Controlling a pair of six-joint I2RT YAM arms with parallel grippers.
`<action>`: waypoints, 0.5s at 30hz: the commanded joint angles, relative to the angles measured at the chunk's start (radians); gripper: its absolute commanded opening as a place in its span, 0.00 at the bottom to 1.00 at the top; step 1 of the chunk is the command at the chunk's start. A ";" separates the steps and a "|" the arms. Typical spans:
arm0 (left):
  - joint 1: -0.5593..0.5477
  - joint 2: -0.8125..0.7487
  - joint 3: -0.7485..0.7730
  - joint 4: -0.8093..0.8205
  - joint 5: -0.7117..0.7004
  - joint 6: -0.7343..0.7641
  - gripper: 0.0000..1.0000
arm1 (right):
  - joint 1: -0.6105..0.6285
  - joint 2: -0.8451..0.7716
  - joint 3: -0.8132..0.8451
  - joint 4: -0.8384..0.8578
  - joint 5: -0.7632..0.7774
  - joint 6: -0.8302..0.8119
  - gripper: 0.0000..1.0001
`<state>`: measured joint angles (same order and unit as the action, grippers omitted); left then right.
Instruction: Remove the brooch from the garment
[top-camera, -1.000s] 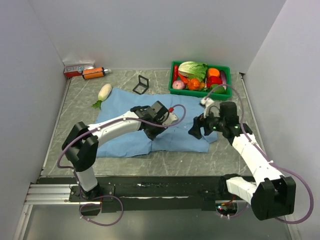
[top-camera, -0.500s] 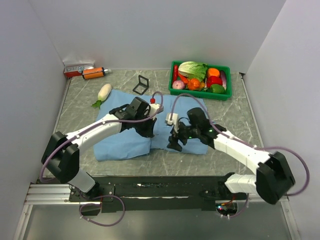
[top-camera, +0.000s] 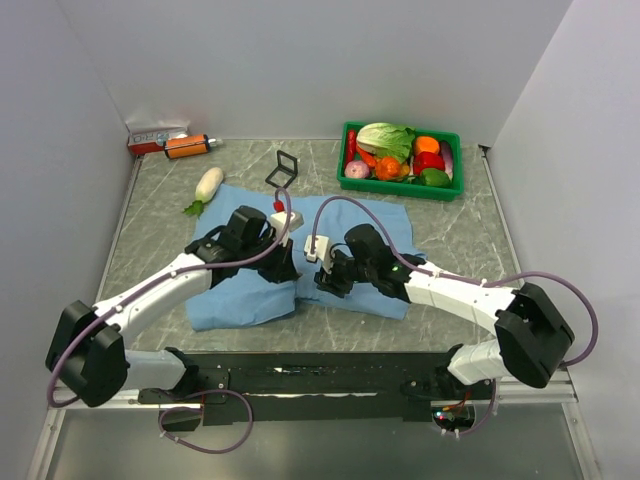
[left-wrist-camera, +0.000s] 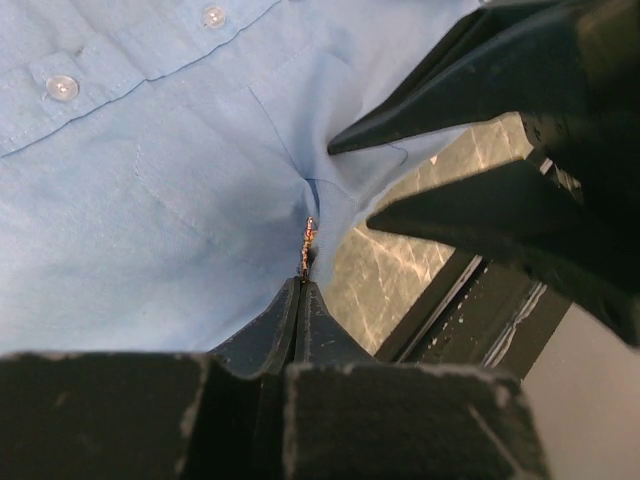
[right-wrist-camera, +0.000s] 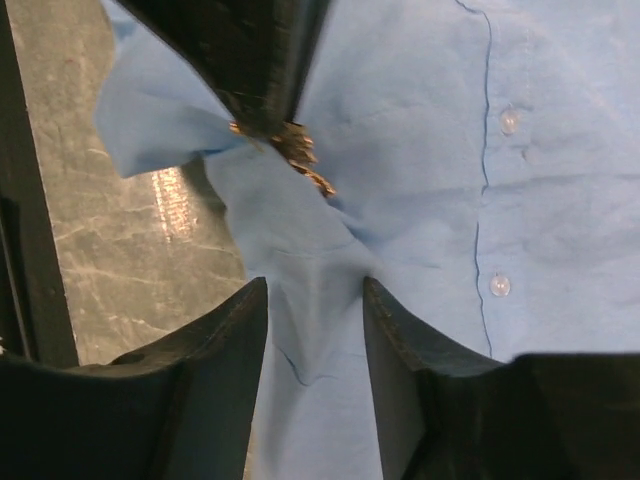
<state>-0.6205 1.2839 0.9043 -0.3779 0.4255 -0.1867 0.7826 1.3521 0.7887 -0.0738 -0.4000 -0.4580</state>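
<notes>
The garment (top-camera: 232, 300) is a light blue button-up shirt spread on the table. My left gripper (left-wrist-camera: 302, 283) is shut above the shirt, with the tiny coppery brooch (left-wrist-camera: 308, 235) pinched at its tips and sticking out. In the right wrist view the brooch (right-wrist-camera: 298, 152) hangs at those black tips, and the cloth is drawn up into a peak. My right gripper (right-wrist-camera: 315, 290) sits just below it, jaws apart, straddling a raised fold of the garment (right-wrist-camera: 420, 150). From above, both grippers (top-camera: 288, 266) (top-camera: 326, 281) meet tip to tip and hide the brooch.
A green bin of vegetables (top-camera: 352, 130) stands at the back right. A white radish (top-camera: 207, 185), a small black frame (top-camera: 284, 168), an orange bottle (top-camera: 187, 146) and a box (top-camera: 155, 138) lie at the back left. The black base rail (top-camera: 320, 370) runs along the near edge.
My right gripper has swung left across the shirt to meet the left gripper, and its jaws have narrowed. The left gripper has risen a little, staying shut.
</notes>
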 joint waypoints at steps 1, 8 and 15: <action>0.004 -0.089 -0.066 0.121 0.050 -0.034 0.01 | 0.020 0.012 0.050 0.039 0.021 0.053 0.47; 0.004 -0.130 -0.130 0.209 0.023 -0.072 0.01 | 0.023 0.030 0.046 0.069 0.023 0.084 0.73; -0.030 -0.181 -0.245 0.405 -0.095 -0.163 0.01 | 0.033 0.059 0.078 0.037 -0.123 0.133 0.38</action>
<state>-0.6197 1.1397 0.7013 -0.1593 0.4011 -0.2752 0.8005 1.4052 0.8135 -0.0536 -0.4339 -0.3626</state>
